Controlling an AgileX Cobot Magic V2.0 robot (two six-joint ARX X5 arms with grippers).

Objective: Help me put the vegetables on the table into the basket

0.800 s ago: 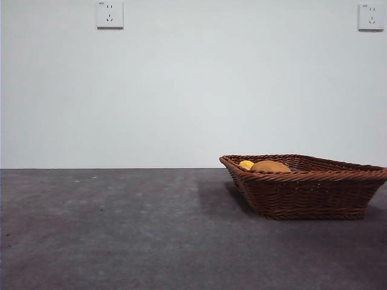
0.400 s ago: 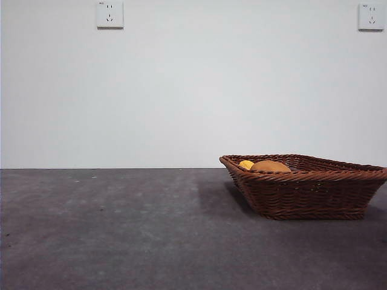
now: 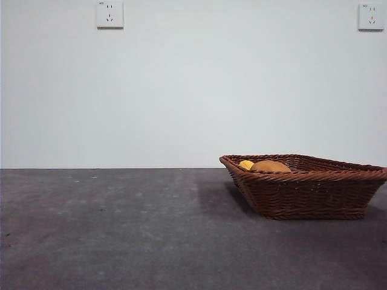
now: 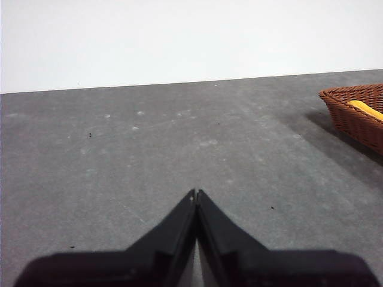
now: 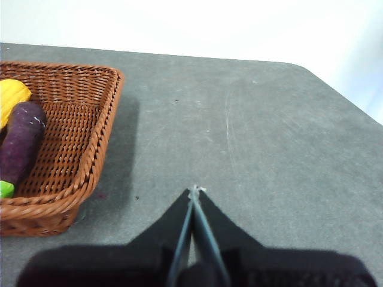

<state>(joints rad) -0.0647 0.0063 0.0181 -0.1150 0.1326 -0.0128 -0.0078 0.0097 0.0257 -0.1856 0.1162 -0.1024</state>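
The brown wicker basket (image 3: 305, 187) stands on the dark grey table (image 3: 121, 229) at the right. Above its rim show the yellow corn cob (image 3: 245, 164) and the brown potato (image 3: 270, 166). In the right wrist view the basket (image 5: 90, 149) holds the purple eggplant (image 5: 21, 143) with its green cap, next to the corn cob (image 5: 12, 95). The potato is out of that view. My right gripper (image 5: 194, 190) is shut and empty, beside the basket. My left gripper (image 4: 195, 192) is shut and empty over bare table, far from the basket (image 4: 356, 113), where the corn (image 4: 366, 109) shows.
A white wall with two sockets (image 3: 109, 14) stands behind the table. The table's far corner and edge (image 5: 311, 69) show in the right wrist view. Neither arm shows in the front view.
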